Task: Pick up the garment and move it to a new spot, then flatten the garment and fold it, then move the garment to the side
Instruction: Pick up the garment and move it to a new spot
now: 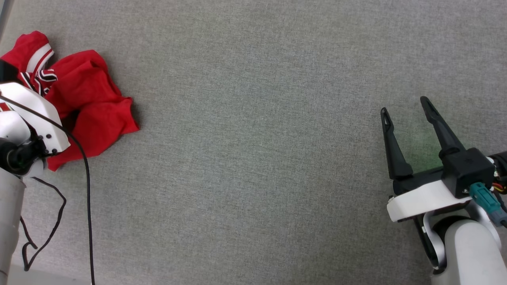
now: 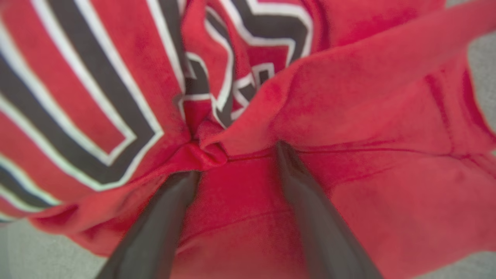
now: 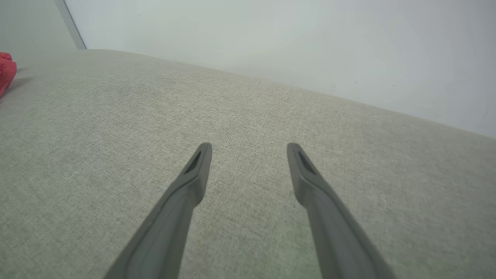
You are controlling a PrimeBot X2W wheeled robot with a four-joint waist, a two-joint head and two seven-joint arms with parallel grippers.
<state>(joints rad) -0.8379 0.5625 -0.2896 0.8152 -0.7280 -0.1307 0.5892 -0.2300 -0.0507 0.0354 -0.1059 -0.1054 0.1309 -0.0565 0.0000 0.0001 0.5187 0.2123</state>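
The garment [image 1: 93, 95] is a crumpled red heap at the far left of the grey cloth surface [image 1: 253, 138], with striped trim at its top. My left arm's white wrist [image 1: 33, 114] is over the heap's left part and hides the fingers. In the left wrist view my left gripper [image 2: 238, 159] is open, its two dark fingers spread and pushed into the red garment [image 2: 368, 108]. Cloth lies between them and folds cover their tips. Black-and-white lettering [image 2: 97, 128] shows beside them. My right gripper [image 1: 404, 106] hovers open and empty at the right, far from the garment.
A black cable [image 1: 88, 198] hangs from the left arm and loops near the surface's front left edge. In the right wrist view my right gripper [image 3: 249, 147] points over bare grey cloth toward a pale wall [image 3: 271, 46], with a bit of red garment [image 3: 6, 73] at the left border.
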